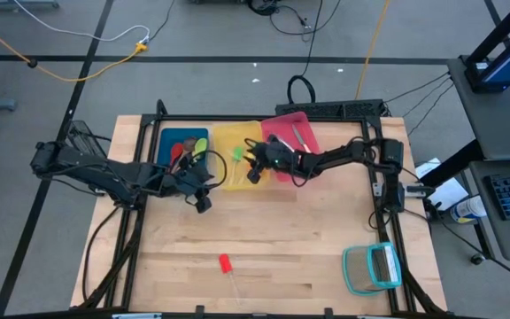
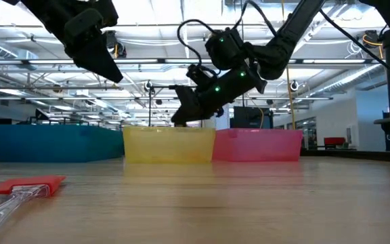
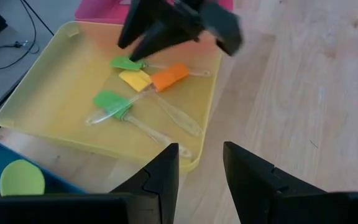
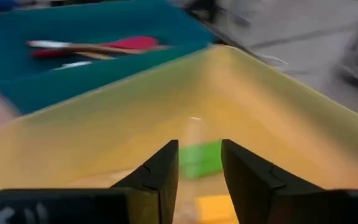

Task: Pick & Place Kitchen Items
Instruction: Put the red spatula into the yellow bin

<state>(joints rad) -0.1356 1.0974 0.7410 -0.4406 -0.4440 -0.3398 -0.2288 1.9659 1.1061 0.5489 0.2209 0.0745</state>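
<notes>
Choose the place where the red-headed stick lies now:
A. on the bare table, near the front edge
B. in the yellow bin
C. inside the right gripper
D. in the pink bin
A: the red-headed stick lies alone on the wooden table, far from the yellow bin.

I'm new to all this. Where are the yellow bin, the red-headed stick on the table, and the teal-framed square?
yellow bin (image 1: 221, 182): high view, its near rim.
red-headed stick (image 1: 224, 262): high view, its red head.
teal-framed square object (image 1: 354, 271): high view, its left frame edge.
</notes>
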